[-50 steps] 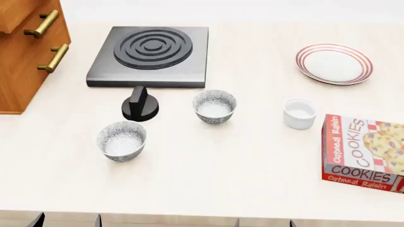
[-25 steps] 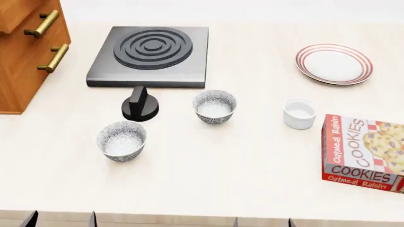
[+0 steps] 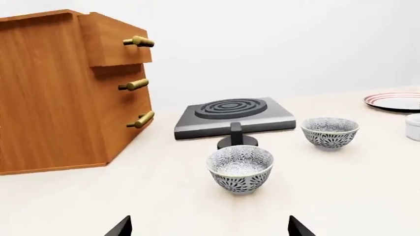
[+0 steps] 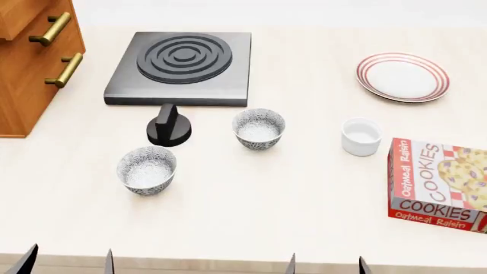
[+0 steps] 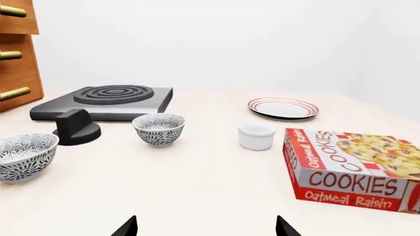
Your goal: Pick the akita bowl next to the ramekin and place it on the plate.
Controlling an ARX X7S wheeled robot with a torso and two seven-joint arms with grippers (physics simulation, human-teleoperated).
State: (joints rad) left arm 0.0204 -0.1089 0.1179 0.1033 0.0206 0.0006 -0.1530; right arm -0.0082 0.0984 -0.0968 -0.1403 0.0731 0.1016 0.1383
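Note:
The akita bowl (image 4: 259, 128) (image 5: 158, 129) (image 3: 329, 132), speckled grey and white, stands mid-counter just left of the plain white ramekin (image 4: 361, 136) (image 5: 256, 135). The red-ringed plate (image 4: 402, 76) (image 5: 284, 107) lies at the back right. An identical twin bowl (image 4: 146, 169) (image 3: 240, 167) sits nearer the front left. My left gripper (image 4: 70, 264) (image 3: 210, 228) and right gripper (image 4: 327, 266) (image 5: 206, 228) show only dark fingertips at the counter's front edge. Both are open with nothing between the fingers, well short of the bowls.
An Oatmeal Raisin cookie box (image 4: 437, 184) lies right of the ramekin. A black hot plate (image 4: 182, 67) sits at the back with a black knob (image 4: 168, 127) in front of it. A wooden drawer cabinet (image 4: 34, 57) stands at the far left.
The fingertips of both grippers have come further up into the head view from its bottom edge. The bowls, ramekin and plate have not moved.

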